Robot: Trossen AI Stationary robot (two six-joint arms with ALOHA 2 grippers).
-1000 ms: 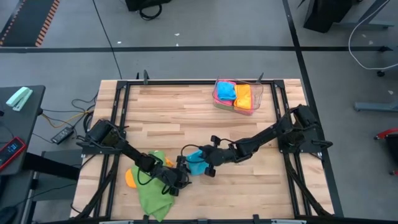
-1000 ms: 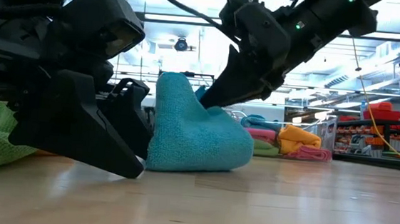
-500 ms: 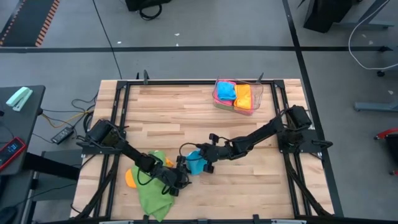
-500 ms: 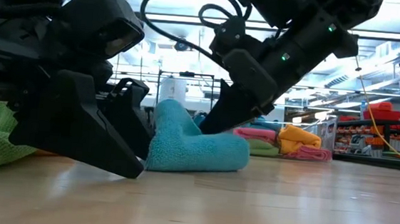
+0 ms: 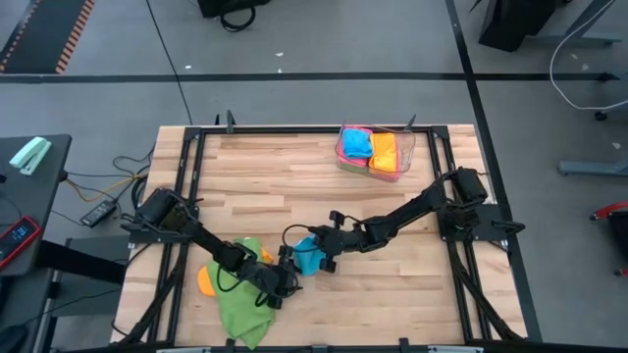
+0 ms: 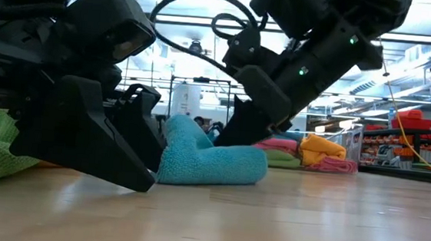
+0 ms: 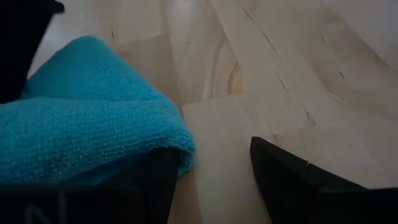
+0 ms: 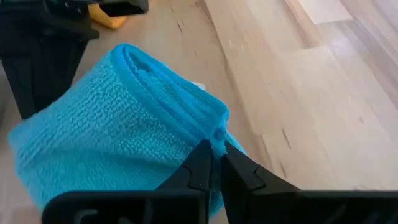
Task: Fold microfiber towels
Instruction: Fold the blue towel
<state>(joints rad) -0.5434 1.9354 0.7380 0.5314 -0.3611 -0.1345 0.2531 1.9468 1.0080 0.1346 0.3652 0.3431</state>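
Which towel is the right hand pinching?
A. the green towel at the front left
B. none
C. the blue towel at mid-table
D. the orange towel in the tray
C: the right hand has its fingertips closed on a folded edge of the blue towel, while the green towel lies apart under the left arm.

Two dark robot arms reach over one pale wooden plank counter (image 5: 294,176), each ending in one claw: the left claw (image 5: 282,277) and the right claw (image 5: 322,257), both lower centre of the high view. Loose on the counter lie three microfiber towels: one sky-blue folded towel (image 5: 308,257), one green rumpled towel (image 5: 240,304) and one orange towel (image 5: 205,280), lower left. One clear plastic tray (image 5: 404,155) at upper right holds at least three more folded towels, sky blue (image 5: 356,145), orange (image 5: 384,151) and pink (image 5: 349,159).
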